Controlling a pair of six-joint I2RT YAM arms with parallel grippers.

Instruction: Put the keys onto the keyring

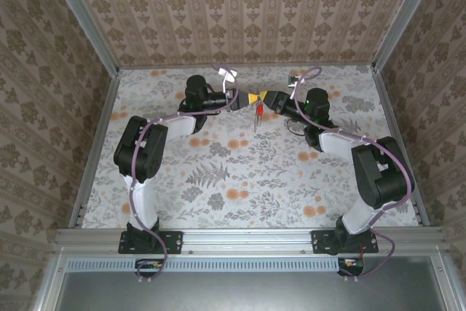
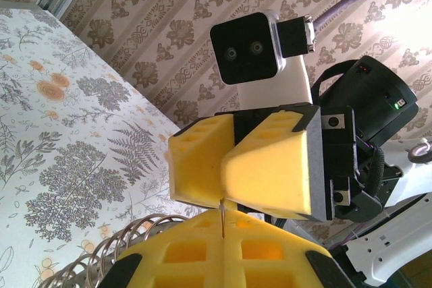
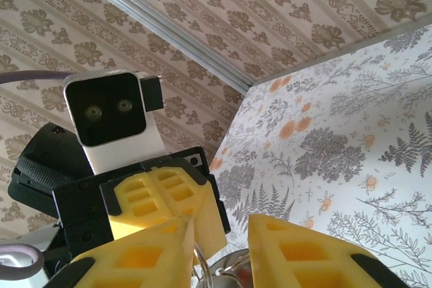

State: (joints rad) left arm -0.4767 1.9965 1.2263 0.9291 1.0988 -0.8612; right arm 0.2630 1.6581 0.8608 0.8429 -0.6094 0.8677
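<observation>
Overhead, 2 claws meet tip-to-tip above the tabletop's (image 1: 218,180) far middle. Left claw (image 1: 247,97) is clenched, a thin metal sliver (image 2: 221,219) pinched between its pads (image 2: 202,254). Right claw (image 1: 268,99) stands narrowly parted w/ metal glinting in the gap; grasping or not, can't tell. Between them dangle 1 red-headed key (image 1: 258,109) and, below it, 1 grey keyring (image 1: 256,125).

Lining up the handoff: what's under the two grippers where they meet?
A red key hangs just below the left gripper and right gripper, thin metal dangling beneath it, above the table. The yellow pads cover what grips it.
</observation>
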